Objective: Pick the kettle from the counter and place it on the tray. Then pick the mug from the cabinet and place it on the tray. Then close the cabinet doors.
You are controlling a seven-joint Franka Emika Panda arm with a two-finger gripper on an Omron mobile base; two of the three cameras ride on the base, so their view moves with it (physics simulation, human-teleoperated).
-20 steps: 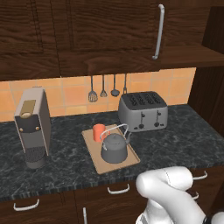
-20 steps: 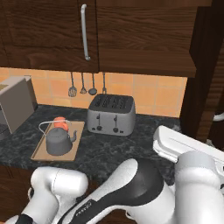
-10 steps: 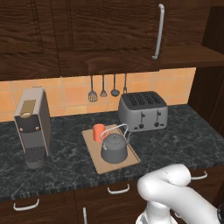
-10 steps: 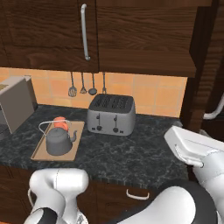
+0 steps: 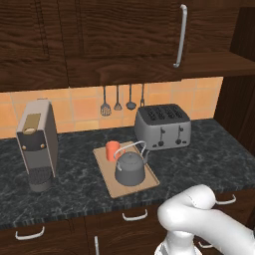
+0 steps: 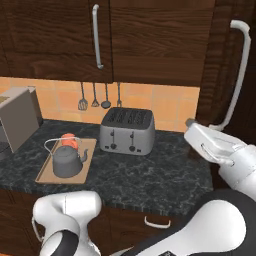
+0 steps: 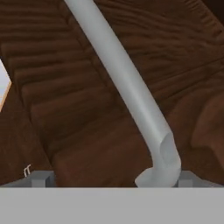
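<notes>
Step in hand: judged to be closing the cabinet doors; the squat dark grey metal kettle and the small orange-red mug both sit on the flat light tan wooden tray on the black speckled marble counter
Doors: in the base views the left dark brown wood cabinet door looks flush; the right-hand one still stands open and has to be swung shut
Doing it well: press flat on the wood panel beside the long light grey metal bar handle, not on the bar; push straight in, slowly; stop once the panel seats
Gripper: fingertips spread wide, holding nothing; gripper close to the bar's lower end
Arm pose: white forearm reaches up to the right, hand near the tall right-hand panel's curved grey handle
</notes>
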